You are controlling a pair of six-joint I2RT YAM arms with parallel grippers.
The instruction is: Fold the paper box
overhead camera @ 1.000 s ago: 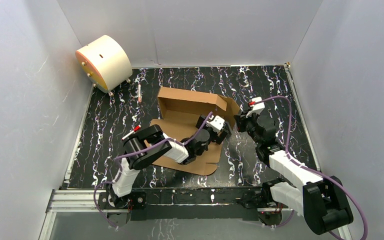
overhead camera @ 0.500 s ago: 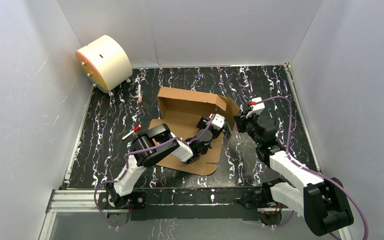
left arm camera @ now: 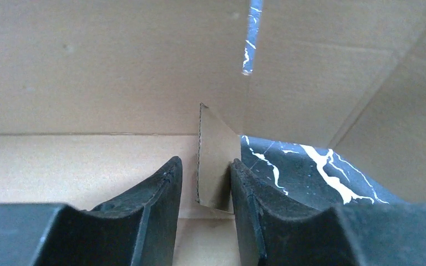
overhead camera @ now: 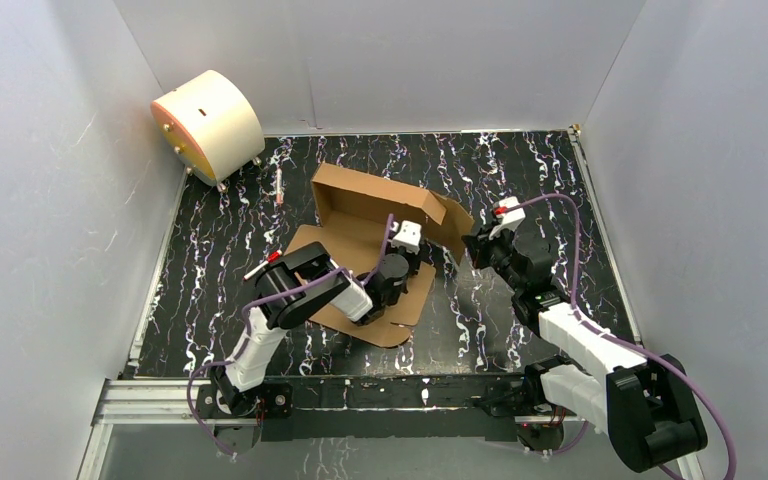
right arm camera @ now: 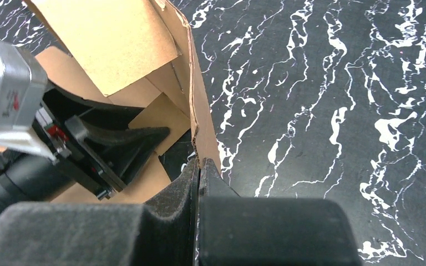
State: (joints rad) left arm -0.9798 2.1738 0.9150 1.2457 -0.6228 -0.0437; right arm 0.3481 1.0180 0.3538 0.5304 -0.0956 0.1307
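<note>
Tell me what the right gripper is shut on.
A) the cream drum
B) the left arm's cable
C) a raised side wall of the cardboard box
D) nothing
C: in the right wrist view the right gripper pinches the edge of a raised wall of the paper box.

No legible txt, nos. or brand in any view. Only candidate: small red mark [right arm camera: 14, 103] on white housing [right arm camera: 3, 83], seen via right wrist cam, too blurred to read. Paper box [overhead camera: 380, 205] shows plain cardboard.
</note>
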